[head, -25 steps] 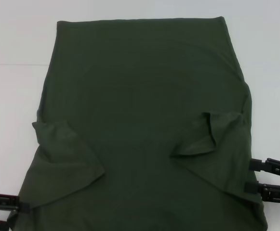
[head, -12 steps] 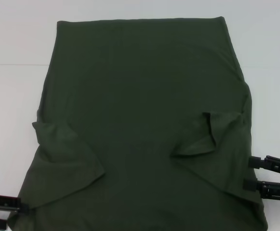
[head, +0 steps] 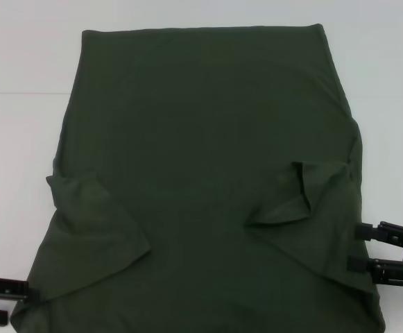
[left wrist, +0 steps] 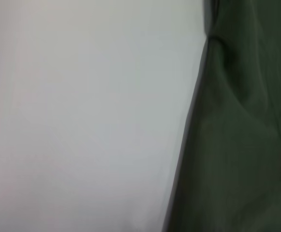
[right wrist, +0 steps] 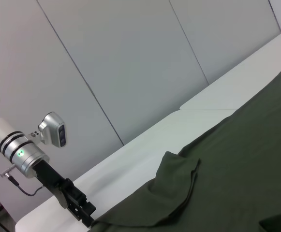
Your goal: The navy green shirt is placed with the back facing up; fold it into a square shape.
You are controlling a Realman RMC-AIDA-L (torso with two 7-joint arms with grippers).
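The navy green shirt lies flat on the white table, with both short sleeves folded inward over the body. My left gripper is at the shirt's near left corner, open, its fingers at the hem edge; it also shows in the right wrist view as the left gripper beside the cloth. My right gripper is open at the shirt's near right edge, held above the fabric border. The left wrist view shows only the shirt's edge against the table.
White table surface surrounds the shirt on the left, right and far sides. Grey wall panels stand beyond the table. A seam in the table runs across at the far left.
My right gripper has crept slightly inward toward the shirt's edge and a little farther from me. My left gripper has shifted only slightly. The shirt has not moved.
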